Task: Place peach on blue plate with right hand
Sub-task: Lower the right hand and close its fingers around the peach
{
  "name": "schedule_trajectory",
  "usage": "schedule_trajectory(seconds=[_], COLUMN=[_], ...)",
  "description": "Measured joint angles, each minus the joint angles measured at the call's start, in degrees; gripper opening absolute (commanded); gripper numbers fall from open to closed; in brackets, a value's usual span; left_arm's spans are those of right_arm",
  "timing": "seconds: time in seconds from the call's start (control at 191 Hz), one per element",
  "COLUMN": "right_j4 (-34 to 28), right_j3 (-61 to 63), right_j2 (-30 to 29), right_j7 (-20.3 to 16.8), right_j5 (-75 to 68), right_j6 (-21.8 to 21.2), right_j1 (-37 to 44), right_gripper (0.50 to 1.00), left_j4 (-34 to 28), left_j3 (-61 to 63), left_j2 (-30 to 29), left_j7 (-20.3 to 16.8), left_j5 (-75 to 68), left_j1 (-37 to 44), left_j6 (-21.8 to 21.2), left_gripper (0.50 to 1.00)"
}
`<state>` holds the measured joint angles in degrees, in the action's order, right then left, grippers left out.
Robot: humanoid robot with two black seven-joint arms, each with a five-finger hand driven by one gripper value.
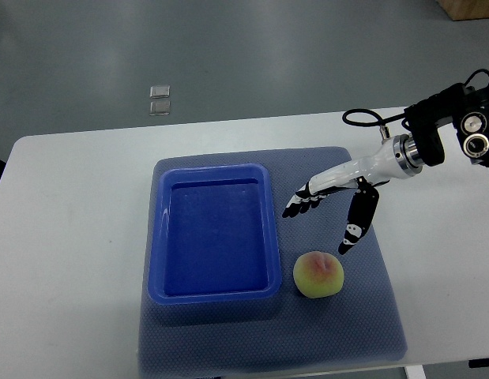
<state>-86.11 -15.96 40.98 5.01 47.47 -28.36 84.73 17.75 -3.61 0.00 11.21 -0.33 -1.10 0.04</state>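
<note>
Peach (pixel 318 275) beside blue plate (pixel 213 234)

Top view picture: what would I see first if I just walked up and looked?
Probably the big blue plate, a deep empty tray on the left part of a grey-blue mat on the white table. Next, the peach, sitting on the mat just right of the plate's near corner. Above it hangs the robot's right hand, fingers spread and holding nothing, thumb pointing down toward the fruit.

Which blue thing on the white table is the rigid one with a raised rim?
The glossy blue plastic plate, a rectangular tray; the textured blue-grey mat beneath it lies flat.
</note>
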Motion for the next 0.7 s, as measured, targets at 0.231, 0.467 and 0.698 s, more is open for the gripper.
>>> schedule_trajectory(seconds=[0.231, 0.467, 0.698], right_j4=[-0.02, -0.02, -0.02], right_j3=[1.42, 2.40, 4.64], right_j2=[0.43, 0.51, 0.61], right_j7=[0.00, 0.34, 2.32], right_j5=[0.34, 0.52, 1.27], right_j6=[0.99, 4.32, 7.24], right_j1=[-5.12, -9.96, -14.65], right_gripper=[0.930, 0.930, 0.928], left_j4=[-0.16, -0.26, -0.27], left_j3=[0.00, 0.00, 0.00], left_j2=[0.00, 0.00, 0.00], left_j7=[0.20, 0.22, 0.22], left_j5=[0.00, -0.03, -0.03], left_j1=[0.04, 0.00, 0.03], left_j6=[-0.04, -0.04, -0.04], left_gripper=[1.000, 1.000, 1.000])
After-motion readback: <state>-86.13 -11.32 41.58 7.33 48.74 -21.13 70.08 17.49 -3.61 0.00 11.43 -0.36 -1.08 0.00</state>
